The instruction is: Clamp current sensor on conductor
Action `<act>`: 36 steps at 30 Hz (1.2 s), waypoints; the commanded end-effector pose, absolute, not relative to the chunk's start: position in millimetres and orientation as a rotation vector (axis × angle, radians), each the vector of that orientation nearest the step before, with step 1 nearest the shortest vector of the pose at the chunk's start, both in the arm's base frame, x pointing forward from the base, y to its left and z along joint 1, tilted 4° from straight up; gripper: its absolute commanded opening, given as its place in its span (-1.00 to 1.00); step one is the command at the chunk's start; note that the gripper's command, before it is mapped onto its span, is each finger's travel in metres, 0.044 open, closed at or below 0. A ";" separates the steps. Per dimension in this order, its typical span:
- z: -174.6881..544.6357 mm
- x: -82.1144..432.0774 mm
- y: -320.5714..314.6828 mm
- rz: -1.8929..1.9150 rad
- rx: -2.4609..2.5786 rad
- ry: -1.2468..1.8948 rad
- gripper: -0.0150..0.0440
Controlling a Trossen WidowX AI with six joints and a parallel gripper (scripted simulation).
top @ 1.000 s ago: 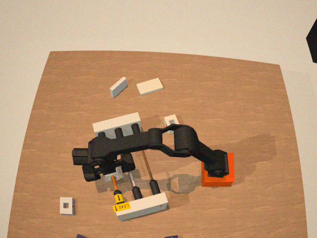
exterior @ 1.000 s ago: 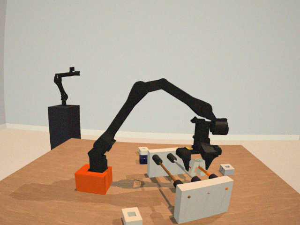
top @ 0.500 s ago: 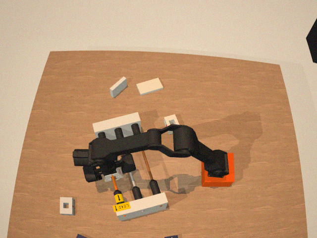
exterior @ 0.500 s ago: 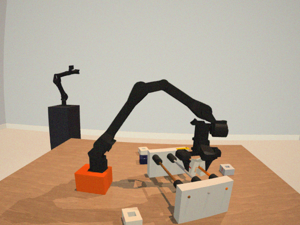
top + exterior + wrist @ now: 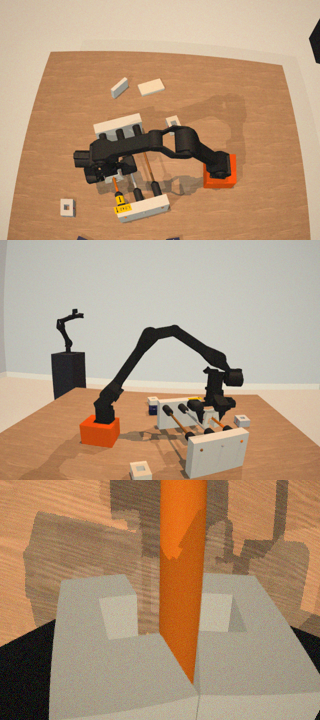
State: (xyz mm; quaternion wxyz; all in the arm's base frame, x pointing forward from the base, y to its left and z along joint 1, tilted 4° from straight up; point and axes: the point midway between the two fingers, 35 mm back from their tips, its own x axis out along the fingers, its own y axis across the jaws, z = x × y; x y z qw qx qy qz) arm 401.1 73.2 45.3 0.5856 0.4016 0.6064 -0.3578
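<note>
The pale grey split-core sensor (image 5: 119,176) (image 5: 206,420) (image 5: 100,675) straddles the orange LOAD conductor (image 5: 116,184) (image 5: 218,423) (image 5: 183,540). Its halves meet near the camera in the wrist view, while their far ends stand apart, with the conductor between them. My gripper (image 5: 110,172) (image 5: 211,418) is over the conductor, pointing down, shut on the sensor with one finger on each side. The yellow LOAD marker (image 5: 122,208) (image 5: 194,398) is on the end block. The sensor's arrow is not visible, and no latch can be made out.
A grey conductor (image 5: 133,180) (image 5: 193,418) and a brown conductor (image 5: 148,165) (image 5: 178,422) run beside the LOAD one, between two white end blocks (image 5: 147,205) (image 5: 116,124). White blocks with square holes (image 5: 63,212) (image 5: 140,473) and white slabs (image 5: 151,87) (image 5: 119,87) are on the table.
</note>
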 end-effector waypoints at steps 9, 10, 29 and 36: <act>45.4 401.3 73.2 -0.834 0.937 1.413 -0.14; 45.4 401.3 73.2 -0.834 0.937 1.413 -0.23; 45.4 401.3 73.2 -0.834 0.937 1.413 -0.49; 45.4 401.3 73.2 -0.834 0.937 1.413 -0.49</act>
